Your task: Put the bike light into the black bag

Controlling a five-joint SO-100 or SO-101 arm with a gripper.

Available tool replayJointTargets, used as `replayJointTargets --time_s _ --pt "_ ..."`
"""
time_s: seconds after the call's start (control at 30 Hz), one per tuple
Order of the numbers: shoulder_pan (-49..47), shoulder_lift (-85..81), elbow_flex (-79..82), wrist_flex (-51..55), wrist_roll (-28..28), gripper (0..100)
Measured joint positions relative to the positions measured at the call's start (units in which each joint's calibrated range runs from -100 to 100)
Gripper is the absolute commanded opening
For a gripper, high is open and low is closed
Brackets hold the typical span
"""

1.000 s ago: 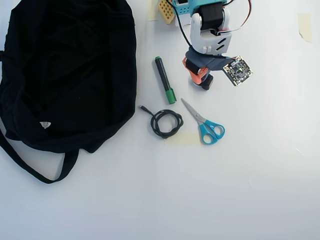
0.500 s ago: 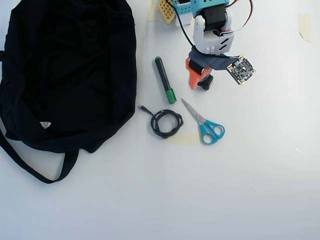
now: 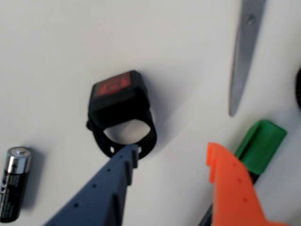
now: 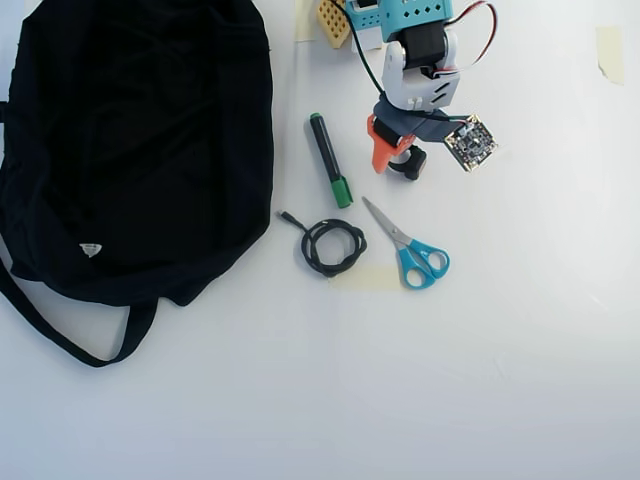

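Note:
The bike light (image 3: 120, 106) is a small black block with a reddish face and a round rubber strap loop, lying on the white table. My gripper (image 3: 171, 153) is open just above it. The blue finger's tip (image 3: 130, 153) overlaps the near edge of the strap loop, and the orange finger (image 3: 230, 183) stands off to the right. In the overhead view the gripper (image 4: 398, 157) hangs over the light (image 4: 410, 163), right of the green marker. The large black bag (image 4: 130, 140) with its strap and white label lies at the far left.
A battery (image 3: 14, 183) lies left of the light. A green-capped marker (image 4: 328, 160) and a coiled black cable (image 4: 333, 247) lie between the gripper and the bag, and blue-handled scissors lie in front of the gripper. The scissors blade (image 3: 244, 52) shows in the wrist view at the upper right.

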Motion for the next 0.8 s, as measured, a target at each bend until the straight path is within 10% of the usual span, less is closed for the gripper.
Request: replayJointTargets --time_s 0.8 --pt "-1.7 9.0 4.4 -13.1 0.1 30"
